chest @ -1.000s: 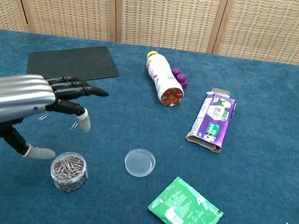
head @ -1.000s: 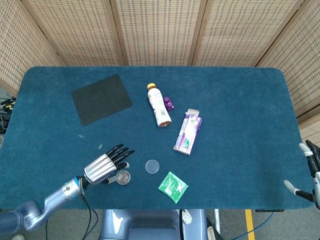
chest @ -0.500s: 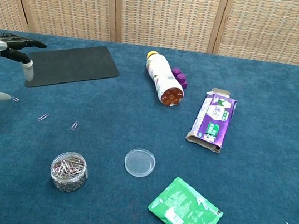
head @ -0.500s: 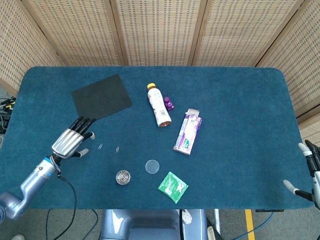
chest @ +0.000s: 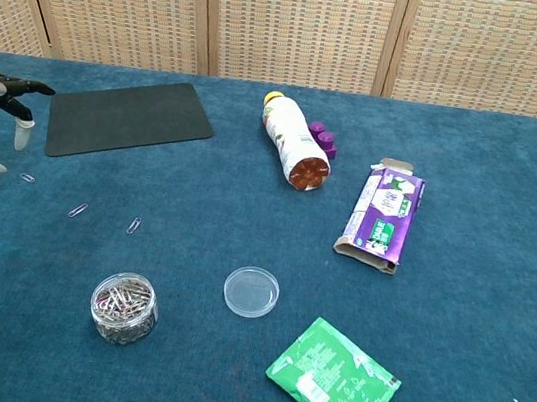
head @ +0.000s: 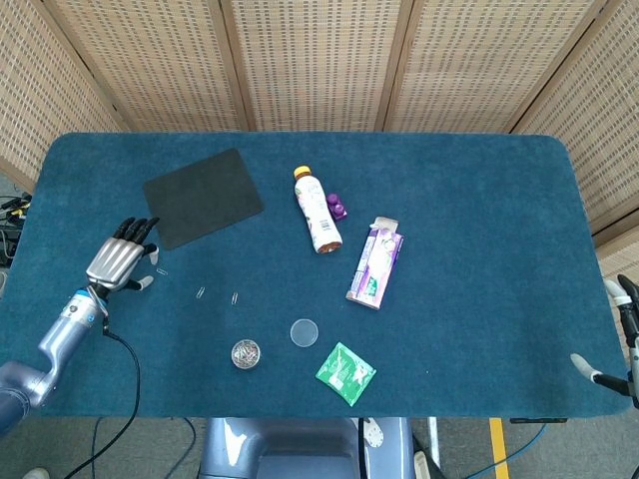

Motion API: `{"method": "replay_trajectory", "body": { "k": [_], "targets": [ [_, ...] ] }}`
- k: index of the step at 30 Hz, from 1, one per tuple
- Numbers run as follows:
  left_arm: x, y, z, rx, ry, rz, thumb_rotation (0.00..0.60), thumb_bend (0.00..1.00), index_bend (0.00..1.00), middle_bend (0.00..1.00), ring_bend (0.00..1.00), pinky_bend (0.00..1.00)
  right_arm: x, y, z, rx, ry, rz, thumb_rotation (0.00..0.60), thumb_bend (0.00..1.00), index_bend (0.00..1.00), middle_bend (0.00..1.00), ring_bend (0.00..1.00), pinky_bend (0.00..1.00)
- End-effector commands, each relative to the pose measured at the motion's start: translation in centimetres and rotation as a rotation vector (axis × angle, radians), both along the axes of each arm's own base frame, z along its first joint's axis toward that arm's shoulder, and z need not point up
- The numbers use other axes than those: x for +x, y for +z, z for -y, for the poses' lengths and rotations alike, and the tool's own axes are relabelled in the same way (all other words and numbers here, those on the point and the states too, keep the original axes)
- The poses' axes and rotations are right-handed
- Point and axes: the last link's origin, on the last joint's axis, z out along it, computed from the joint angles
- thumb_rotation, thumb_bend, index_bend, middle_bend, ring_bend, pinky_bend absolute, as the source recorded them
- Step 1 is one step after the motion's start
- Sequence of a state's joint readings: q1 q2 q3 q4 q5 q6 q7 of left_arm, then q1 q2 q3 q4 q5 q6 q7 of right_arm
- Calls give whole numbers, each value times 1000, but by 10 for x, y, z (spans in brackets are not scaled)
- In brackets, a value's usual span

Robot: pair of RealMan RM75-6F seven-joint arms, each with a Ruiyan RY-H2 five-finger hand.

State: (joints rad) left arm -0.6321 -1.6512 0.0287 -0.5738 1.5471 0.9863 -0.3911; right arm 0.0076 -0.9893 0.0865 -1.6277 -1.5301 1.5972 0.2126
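Blue felt table [head: 479, 200], wicker screens behind. Left hand [head: 118, 263] empty, fingers spread, just above paper clip [chest: 27, 178], beside black mat [head: 203, 197]. Right hand [head: 621, 339] at table edge, state unclear. Labels unreadable.

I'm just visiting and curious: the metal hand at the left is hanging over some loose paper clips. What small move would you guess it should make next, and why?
Probably lower the left hand onto the nearest small wire paper clip. Its fingers hover apart, holding nothing, and that clip lies loose on the blue cloth.
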Motion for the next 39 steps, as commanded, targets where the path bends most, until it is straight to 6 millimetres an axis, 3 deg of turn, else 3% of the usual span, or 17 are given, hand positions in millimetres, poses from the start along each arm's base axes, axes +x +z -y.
{"method": "replay_trajectory", "body": {
  "k": [1,39],
  "targets": [
    [4,-7,-7,-6,6,-2,600,248,522,0,0,0,-1,0,0,-2,-3,-1,600,0,6,0,0,0],
    [-2,-22,-12,-36,51,-43,600,363,537,0,0,0,-1,-4,2,6,-12,-18,600,0,6,0,0,0]
  ]
}}
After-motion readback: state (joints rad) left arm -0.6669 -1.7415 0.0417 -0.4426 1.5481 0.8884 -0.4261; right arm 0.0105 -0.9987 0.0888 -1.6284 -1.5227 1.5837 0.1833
